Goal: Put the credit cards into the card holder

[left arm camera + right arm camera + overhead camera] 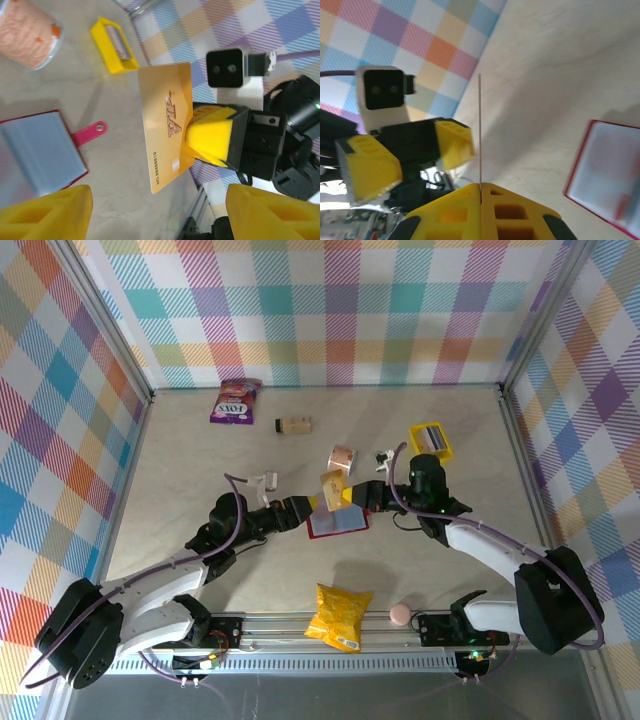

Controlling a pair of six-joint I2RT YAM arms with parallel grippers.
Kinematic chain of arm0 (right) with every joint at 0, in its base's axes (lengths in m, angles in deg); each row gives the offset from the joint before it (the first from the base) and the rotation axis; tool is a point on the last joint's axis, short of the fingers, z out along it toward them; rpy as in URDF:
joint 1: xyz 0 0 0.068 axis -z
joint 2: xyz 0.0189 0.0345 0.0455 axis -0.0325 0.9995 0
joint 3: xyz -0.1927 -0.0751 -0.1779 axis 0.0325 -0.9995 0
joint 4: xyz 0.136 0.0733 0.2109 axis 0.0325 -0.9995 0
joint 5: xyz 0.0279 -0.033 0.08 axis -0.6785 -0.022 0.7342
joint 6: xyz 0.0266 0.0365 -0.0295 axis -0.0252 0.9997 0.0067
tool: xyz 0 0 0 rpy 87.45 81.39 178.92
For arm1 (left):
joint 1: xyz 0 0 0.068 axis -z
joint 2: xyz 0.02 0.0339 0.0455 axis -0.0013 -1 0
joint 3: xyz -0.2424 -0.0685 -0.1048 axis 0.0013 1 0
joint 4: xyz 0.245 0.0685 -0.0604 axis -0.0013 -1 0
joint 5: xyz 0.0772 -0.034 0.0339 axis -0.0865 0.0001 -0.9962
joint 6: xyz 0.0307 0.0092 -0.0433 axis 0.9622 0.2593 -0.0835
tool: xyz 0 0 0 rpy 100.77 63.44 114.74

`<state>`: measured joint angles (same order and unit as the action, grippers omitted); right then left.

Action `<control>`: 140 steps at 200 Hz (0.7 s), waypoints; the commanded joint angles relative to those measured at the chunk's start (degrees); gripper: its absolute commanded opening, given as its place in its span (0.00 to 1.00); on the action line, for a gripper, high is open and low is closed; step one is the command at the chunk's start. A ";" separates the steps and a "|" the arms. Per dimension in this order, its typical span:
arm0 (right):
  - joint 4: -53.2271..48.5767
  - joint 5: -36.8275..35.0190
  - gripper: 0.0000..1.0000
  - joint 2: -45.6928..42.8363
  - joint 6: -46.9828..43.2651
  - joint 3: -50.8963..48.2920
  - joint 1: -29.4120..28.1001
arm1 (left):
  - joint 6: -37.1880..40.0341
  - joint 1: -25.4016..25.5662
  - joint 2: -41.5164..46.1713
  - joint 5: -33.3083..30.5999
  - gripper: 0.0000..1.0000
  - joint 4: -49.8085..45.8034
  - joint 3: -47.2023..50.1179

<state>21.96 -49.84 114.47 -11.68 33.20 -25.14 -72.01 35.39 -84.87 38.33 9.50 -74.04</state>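
Gold card [164,115] tight inside right pincer [480,190]

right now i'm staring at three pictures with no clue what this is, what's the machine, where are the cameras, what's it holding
These are two robot arms, left and right, bolted at the near edge of a table. One picture looks down from above and behind them; the other two come from a camera on each wrist. The right claw is shut on a gold card, seen edge-on in its own view. The left claw faces it, open and empty. Below them an open red card holder lies on the table. Also there: a yellow tray, a purple packet, a yellow snack bag and a pink ball.
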 commanded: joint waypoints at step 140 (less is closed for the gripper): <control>-6.35 8.37 0.00 17.60 -3.00 6.26 7.05 | 13.27 -2.84 -19.49 1.17 0.71 -5.97 -9.70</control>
<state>7.40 -49.82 127.28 -17.56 40.13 -20.12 -61.21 33.59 -102.92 38.61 -0.03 -84.38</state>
